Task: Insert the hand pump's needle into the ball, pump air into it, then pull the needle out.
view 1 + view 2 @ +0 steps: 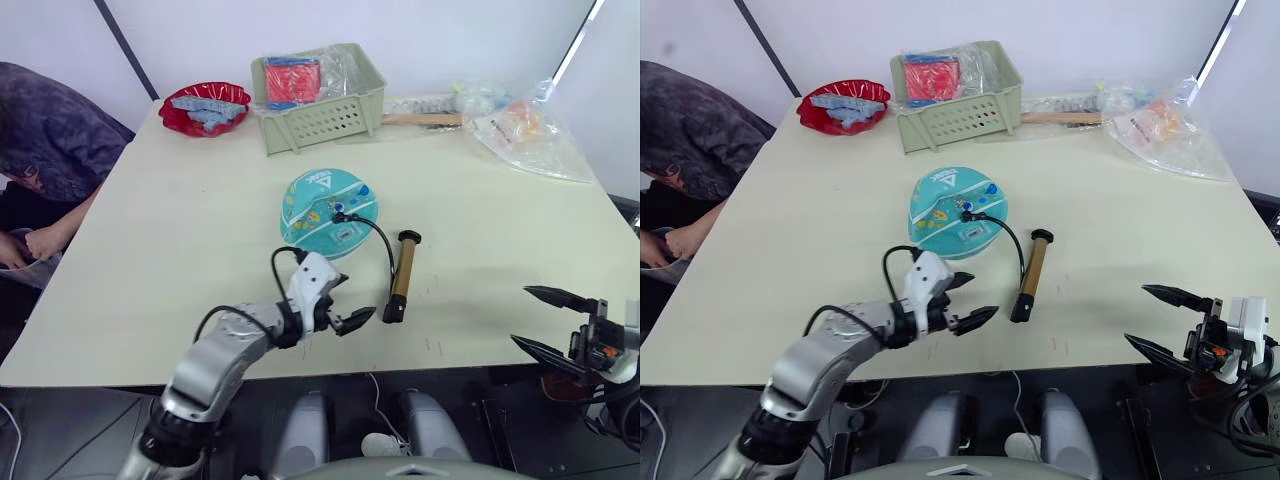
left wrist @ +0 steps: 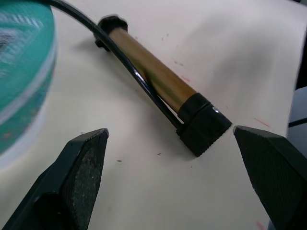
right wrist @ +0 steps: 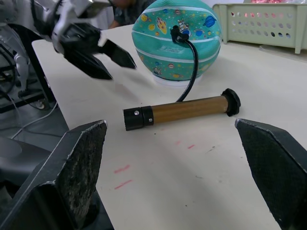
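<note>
The teal ball (image 1: 328, 212) rests at the middle of the table. The needle is hidden; its black fitting (image 1: 340, 216) is plugged into the top of the ball. A thin black hose (image 1: 384, 240) curves from there to the bronze hand pump (image 1: 403, 276), which lies flat just right of the ball. My left gripper (image 1: 357, 296) is open near the table's front edge, its fingers (image 2: 81, 172) on either side of the pump's black end cap (image 2: 204, 129) and short of it. My right gripper (image 1: 519, 315) hangs open over the front right part of the table, holding nothing.
A green basket (image 1: 318, 95) with packets, a red bowl (image 1: 205, 108) and plastic bags (image 1: 520, 125) line the far side. A person (image 1: 50, 150) leans at the left edge. Bare tabletop (image 1: 500, 240) lies right of the pump.
</note>
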Action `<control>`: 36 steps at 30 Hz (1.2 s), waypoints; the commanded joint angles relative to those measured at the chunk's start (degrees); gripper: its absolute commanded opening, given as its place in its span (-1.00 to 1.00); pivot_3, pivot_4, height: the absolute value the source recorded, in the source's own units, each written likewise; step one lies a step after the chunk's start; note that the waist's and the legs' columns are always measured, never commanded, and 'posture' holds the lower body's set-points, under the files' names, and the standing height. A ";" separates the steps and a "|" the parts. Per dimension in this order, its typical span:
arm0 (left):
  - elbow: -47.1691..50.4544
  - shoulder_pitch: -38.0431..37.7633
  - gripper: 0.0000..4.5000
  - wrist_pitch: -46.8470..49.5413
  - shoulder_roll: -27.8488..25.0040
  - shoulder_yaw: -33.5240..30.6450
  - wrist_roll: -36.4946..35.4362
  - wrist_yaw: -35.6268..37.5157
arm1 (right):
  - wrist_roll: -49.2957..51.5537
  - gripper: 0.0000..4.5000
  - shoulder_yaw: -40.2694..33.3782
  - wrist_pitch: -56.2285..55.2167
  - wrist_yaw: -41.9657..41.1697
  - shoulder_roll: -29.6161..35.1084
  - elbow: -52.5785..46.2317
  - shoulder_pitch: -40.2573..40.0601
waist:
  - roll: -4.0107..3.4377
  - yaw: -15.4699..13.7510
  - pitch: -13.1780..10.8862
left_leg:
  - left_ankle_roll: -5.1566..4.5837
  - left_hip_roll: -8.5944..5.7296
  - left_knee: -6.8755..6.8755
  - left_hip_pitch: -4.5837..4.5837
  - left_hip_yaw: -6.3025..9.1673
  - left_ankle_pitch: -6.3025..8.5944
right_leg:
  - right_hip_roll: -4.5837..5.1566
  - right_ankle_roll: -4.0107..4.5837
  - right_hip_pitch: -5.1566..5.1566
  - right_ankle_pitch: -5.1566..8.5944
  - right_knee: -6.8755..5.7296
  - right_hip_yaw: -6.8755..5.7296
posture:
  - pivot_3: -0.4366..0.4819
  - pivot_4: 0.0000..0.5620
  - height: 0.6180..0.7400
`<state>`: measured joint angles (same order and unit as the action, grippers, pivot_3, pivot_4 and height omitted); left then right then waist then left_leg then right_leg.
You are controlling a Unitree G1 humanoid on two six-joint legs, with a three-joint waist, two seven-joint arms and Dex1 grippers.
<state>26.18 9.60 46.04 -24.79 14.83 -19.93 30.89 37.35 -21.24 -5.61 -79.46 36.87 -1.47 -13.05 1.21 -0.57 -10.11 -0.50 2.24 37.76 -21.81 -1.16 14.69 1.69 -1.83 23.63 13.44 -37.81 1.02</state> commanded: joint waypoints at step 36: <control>-22.18 18.98 0.97 15.25 25.56 10.37 12.60 -19.56 | -0.70 1.00 -0.11 -4.10 0.35 -2.66 -1.32 -0.90 | -0.02 -0.02 0.01 | -0.03 -0.08 0.46 -0.20 0.13 0.02 | -0.07 -0.11 -0.02 -0.06 -0.05 0.09 | -0.05 -0.47 0.96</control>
<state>3.53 27.44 62.04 -0.21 24.73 -8.02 11.45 36.38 -20.98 -8.71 -79.26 34.26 -2.35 -14.14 1.19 -0.58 -10.10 -0.52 2.16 38.21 -22.01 -1.03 14.71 1.62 -1.94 23.61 13.38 -37.86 1.11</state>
